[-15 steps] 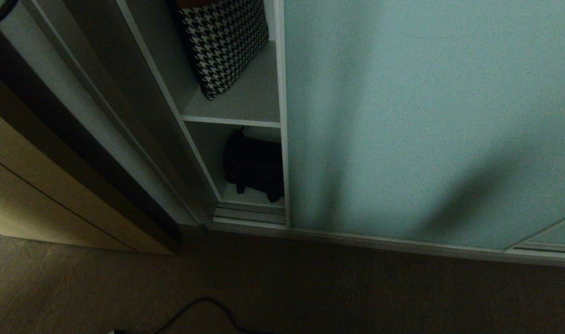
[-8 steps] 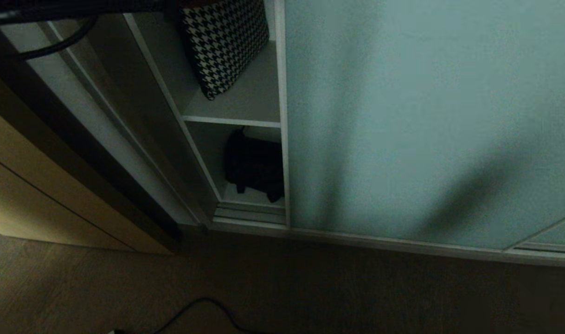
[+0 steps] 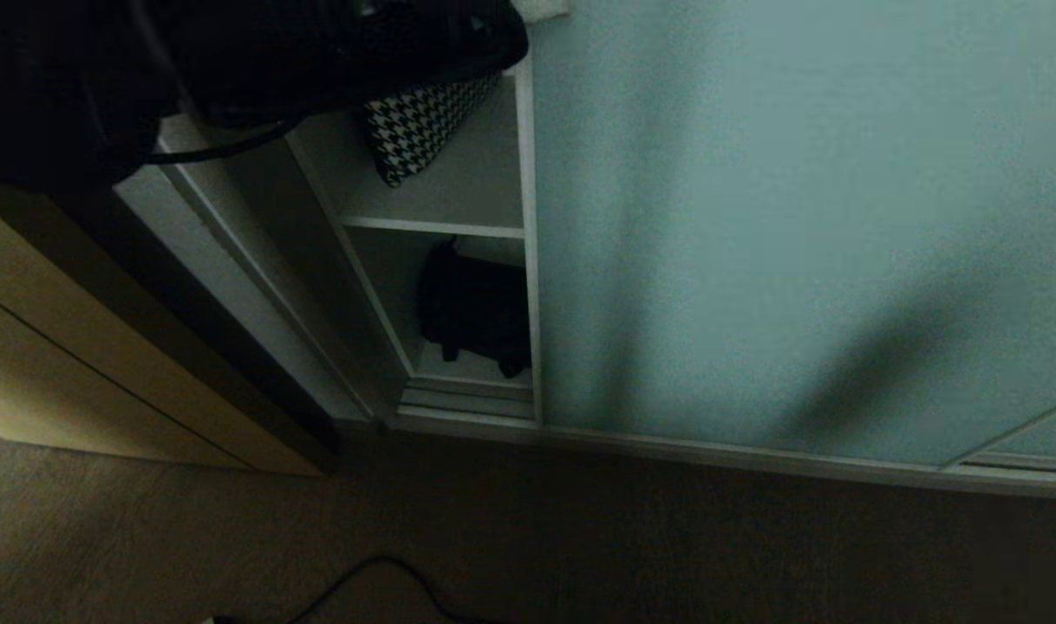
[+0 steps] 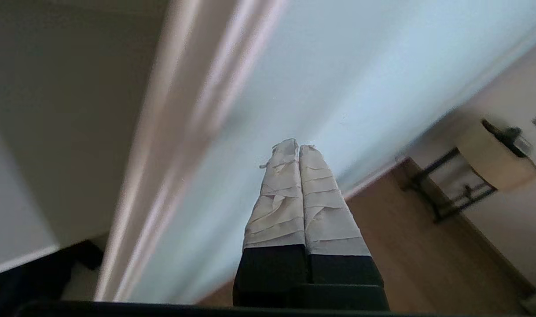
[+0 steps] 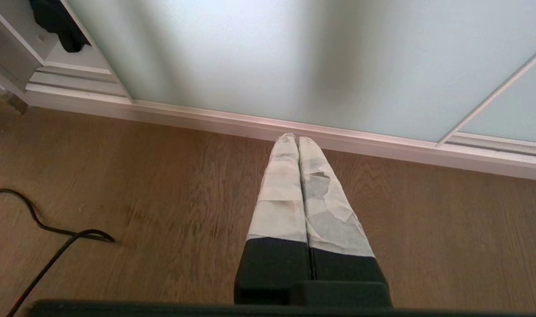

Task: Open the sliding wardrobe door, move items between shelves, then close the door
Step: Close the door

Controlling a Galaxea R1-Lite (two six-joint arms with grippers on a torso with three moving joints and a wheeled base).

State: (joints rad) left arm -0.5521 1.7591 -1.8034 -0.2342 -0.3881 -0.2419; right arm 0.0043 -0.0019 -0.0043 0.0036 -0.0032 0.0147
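Observation:
The sliding wardrobe door [image 3: 797,217] is frosted pale blue-green glass and leaves a narrow gap at its left. In the gap, a black-and-white houndstooth cloth [image 3: 415,130] leans on the upper shelf [image 3: 441,227]. A black fabric item [image 3: 476,312] lies on the shelf below. My left arm reaches across the top of the gap. Its left gripper [image 3: 541,9] is shut with nothing in it, its taped tips by the door's left frame edge. In the left wrist view the left gripper [image 4: 298,147] points along the glass [image 4: 316,66]. The right gripper [image 5: 298,140] hangs shut over the floor.
A beige wooden cabinet [image 3: 77,347] stands left of the wardrobe. The ridged floor track [image 3: 467,403] runs under the door. A black cable [image 3: 381,581] lies on the wooden floor. A small stand with black items on it is further along the wall.
My left arm has swung in from the upper left across the top of the gap and now covers the upper part of the houndstooth cloth. The door and items have not moved.

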